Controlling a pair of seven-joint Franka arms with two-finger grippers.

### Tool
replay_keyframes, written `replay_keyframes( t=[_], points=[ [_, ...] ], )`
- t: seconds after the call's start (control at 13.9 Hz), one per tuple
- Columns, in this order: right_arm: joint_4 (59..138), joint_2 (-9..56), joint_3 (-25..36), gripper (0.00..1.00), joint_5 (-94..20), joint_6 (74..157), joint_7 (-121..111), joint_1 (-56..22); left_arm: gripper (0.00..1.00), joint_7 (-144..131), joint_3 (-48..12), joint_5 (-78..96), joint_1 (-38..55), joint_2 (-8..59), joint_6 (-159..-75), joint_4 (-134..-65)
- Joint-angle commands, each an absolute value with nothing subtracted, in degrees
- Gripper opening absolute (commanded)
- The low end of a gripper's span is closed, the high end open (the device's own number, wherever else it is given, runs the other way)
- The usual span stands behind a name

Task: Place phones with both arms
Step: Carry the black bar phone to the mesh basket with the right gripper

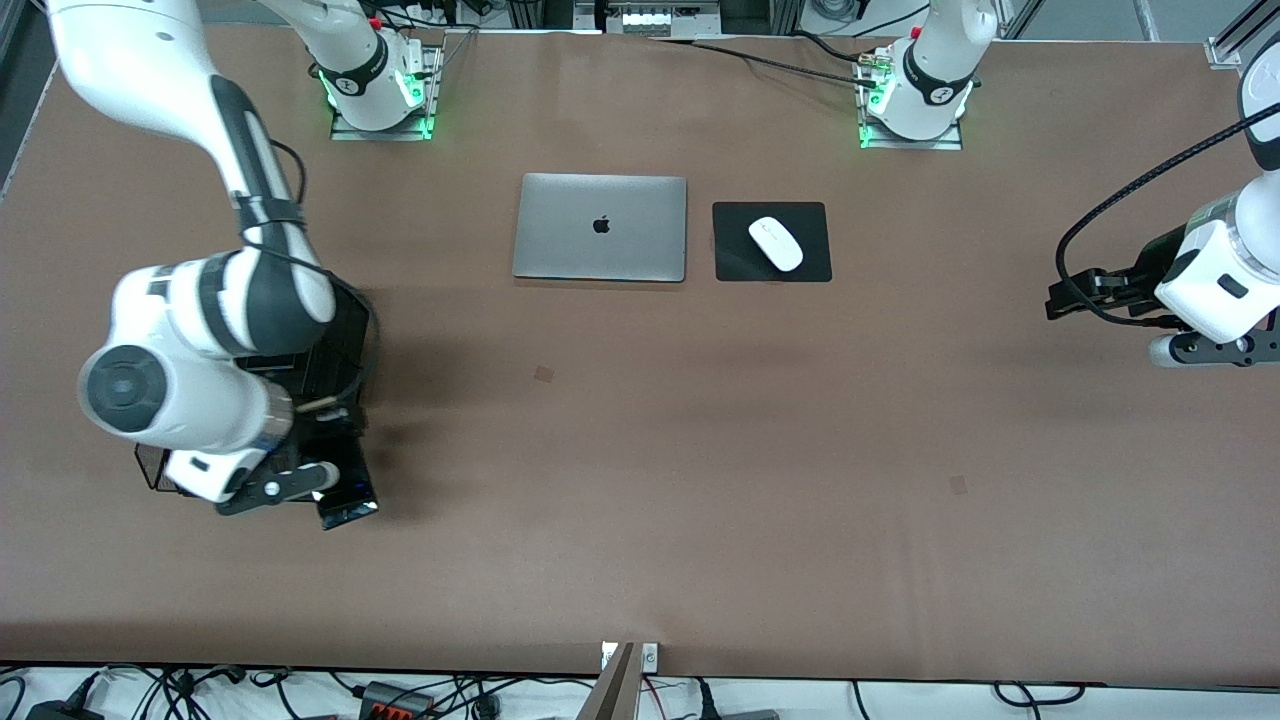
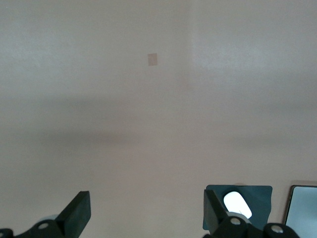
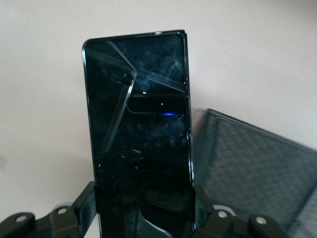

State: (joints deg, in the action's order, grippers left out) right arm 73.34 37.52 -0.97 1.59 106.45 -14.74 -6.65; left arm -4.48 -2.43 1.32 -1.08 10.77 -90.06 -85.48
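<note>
Right hand [image 3: 143, 218] clamps the long black slab phone [image 3: 138, 144], holding it above the black mesh basket [image 3: 257, 168] at the right arm's end of the table [image 1: 640, 500]. Left hand [image 2: 146, 213] waits with fingers spread wide, holding nothing, over bare table near the left arm's end

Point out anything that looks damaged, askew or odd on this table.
Nothing stands out. The laptop lies closed and square beside the mouse on its pad. The right gripper grips a long black phone beside a mesh basket; its glass shows only smudges and reflections.
</note>
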Motion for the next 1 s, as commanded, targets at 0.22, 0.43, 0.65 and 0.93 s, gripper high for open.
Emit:
replay_keyframes(
  t=[0.22, 0.43, 0.65, 0.93],
  points=[
    [75.3, 35.3, -1.9, 0.42, 1.8, 105.1, -40.9, 1.3, 1.0, -3.1, -2.5, 0.3, -1.1, 10.1, -89.2, -85.1],
    [75.4, 36.3, -1.9, 0.42, 1.9, 105.0, -52.3, 3.9, 1.0, -3.1, -2.5, 0.3, -1.1, 10.1, -89.2, -85.1],
    [75.9, 36.6, -1.8, 0.42, 2.4, 105.5, -64.3, 5.9, 1.0, -3.1, -2.5, 0.3, -1.1, 10.1, -89.2, -85.1],
    [75.9, 38.1, -1.8, 0.42, 2.4, 107.8, -76.3, 6.8, 1.0, -3.1, -2.5, 0.3, -1.1, 10.1, -89.2, -85.1]
  ],
)
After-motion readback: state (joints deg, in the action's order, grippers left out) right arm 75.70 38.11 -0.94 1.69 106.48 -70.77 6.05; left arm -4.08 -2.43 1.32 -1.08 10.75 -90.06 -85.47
